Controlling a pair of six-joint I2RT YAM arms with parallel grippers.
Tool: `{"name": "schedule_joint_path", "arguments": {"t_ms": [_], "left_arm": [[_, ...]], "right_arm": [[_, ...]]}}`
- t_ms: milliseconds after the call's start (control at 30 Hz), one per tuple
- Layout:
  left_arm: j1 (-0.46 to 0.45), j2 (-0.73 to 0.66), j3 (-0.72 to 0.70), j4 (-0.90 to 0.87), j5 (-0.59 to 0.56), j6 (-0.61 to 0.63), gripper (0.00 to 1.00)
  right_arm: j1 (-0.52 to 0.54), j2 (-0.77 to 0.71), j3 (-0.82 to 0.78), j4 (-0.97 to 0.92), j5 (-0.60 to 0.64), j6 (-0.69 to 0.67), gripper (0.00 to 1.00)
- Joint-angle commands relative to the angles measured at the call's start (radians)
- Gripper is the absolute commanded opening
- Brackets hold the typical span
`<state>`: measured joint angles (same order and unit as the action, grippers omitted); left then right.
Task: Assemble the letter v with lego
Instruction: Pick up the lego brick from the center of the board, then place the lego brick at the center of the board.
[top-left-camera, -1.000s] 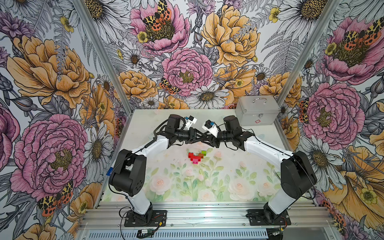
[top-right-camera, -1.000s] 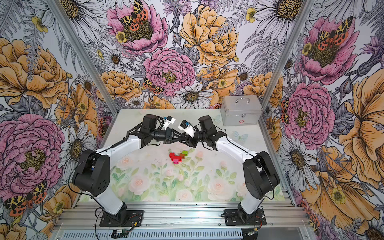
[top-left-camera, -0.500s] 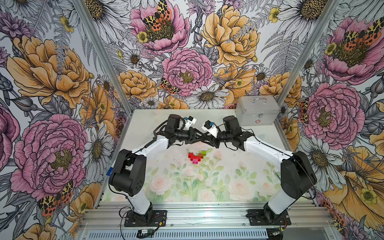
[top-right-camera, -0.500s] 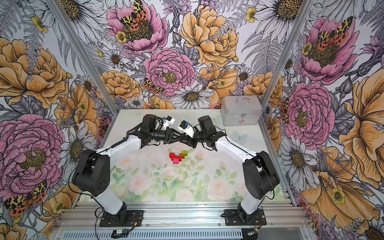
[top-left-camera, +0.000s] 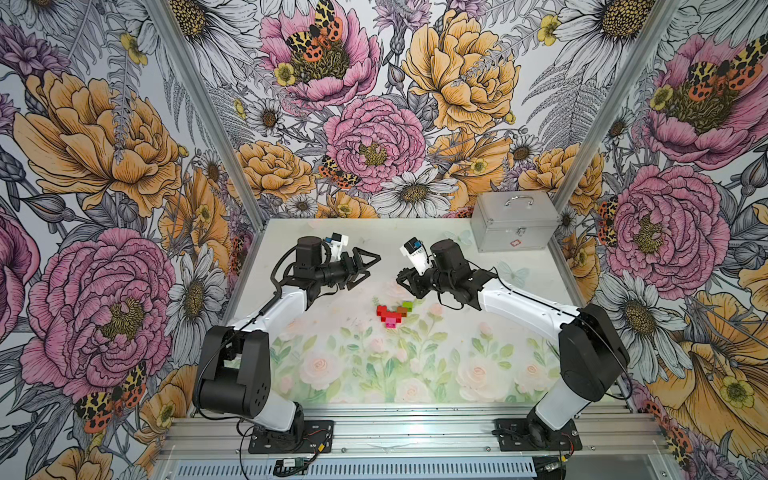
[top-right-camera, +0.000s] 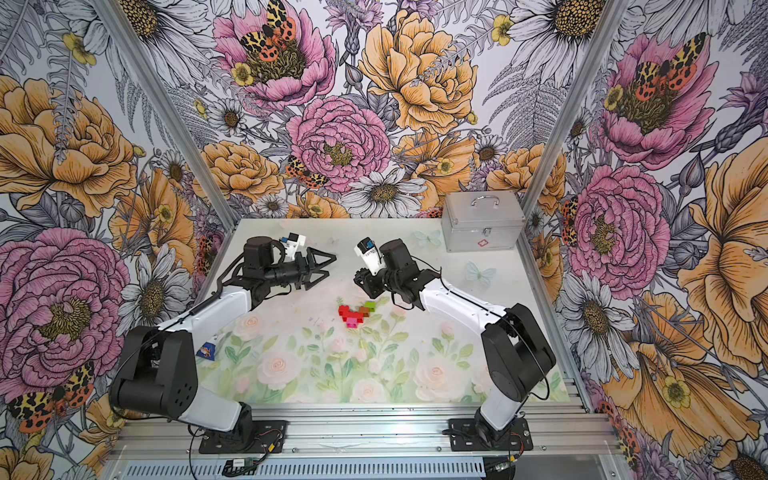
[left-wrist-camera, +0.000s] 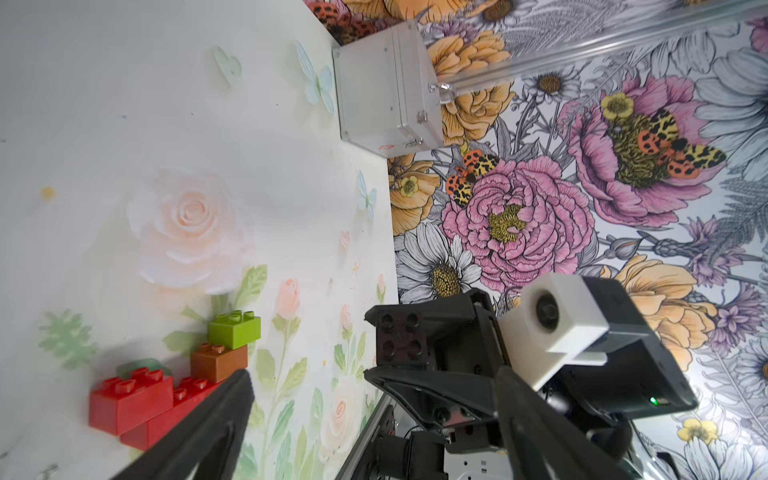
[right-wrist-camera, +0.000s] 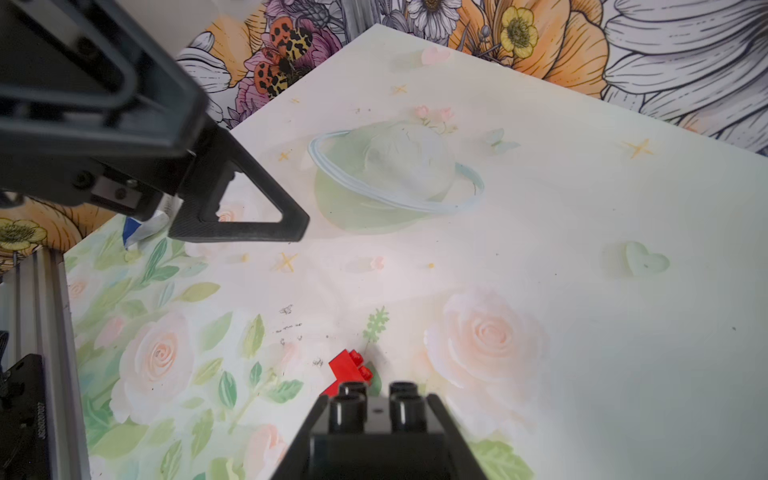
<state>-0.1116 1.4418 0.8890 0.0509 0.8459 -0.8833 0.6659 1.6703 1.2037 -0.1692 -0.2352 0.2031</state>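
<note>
Right wrist cam: my right gripper (right-wrist-camera: 377, 401) is clamped on the black brick (right-wrist-camera: 374, 440), studs fwd. Just beyond, the unfinished letter v (top-left-camera: 392, 314) lies mid-way on the mat (top-left-camera: 457, 374): pink point, red + brown arms, lime-green tip. My left gripper (top-left-camera: 365, 272) gapes wide, empty. Silver case (top-left-camera: 513, 226) sits at the far corner.

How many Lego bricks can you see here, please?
6. Five joined on the mat: square red, long red, pink, brown, lime-green. The black one sits in the right gripper. Others could be hidden.
</note>
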Motion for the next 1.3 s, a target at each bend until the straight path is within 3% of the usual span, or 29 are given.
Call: {"name": "schedule_joint_path", "arguments": {"t_ms": [0, 167, 233, 367, 500, 733, 867, 1267], "left_arm": [[0.098, -0.126, -0.111, 0.027, -0.167, -0.082, 0.98], [0.189, -0.286, -0.201, -0.168, -0.294, -0.014, 0.99], [0.191, -0.325, -0.187, -0.280, -0.340, 0.043, 0.99], [0.202, -0.359, -0.219, -0.305, -0.330, 0.065, 0.99], [0.204, -0.349, -0.231, -0.318, -0.302, 0.086, 0.99], [0.204, -0.343, -0.249, -0.342, -0.290, 0.130, 0.99], [0.204, -0.332, -0.255, -0.353, -0.284, 0.150, 0.99], [0.220, -0.310, -0.262, -0.374, -0.259, 0.190, 0.99]], "right_arm": [[0.082, 0.062, 0.071, -0.077, 0.302, 0.324, 0.21], [0.180, 0.231, 0.248, -0.254, 0.526, 0.611, 0.18], [0.204, 0.325, 0.348, -0.333, 0.575, 0.656, 0.17], [0.241, 0.473, 0.518, -0.420, 0.671, 0.679, 0.17], [0.244, 0.594, 0.653, -0.489, 0.688, 0.701, 0.17], [0.244, 0.687, 0.736, -0.504, 0.683, 0.720, 0.19], [0.245, 0.733, 0.785, -0.519, 0.659, 0.720, 0.26], [0.244, 0.779, 0.816, -0.543, 0.631, 0.734, 0.36]]}}
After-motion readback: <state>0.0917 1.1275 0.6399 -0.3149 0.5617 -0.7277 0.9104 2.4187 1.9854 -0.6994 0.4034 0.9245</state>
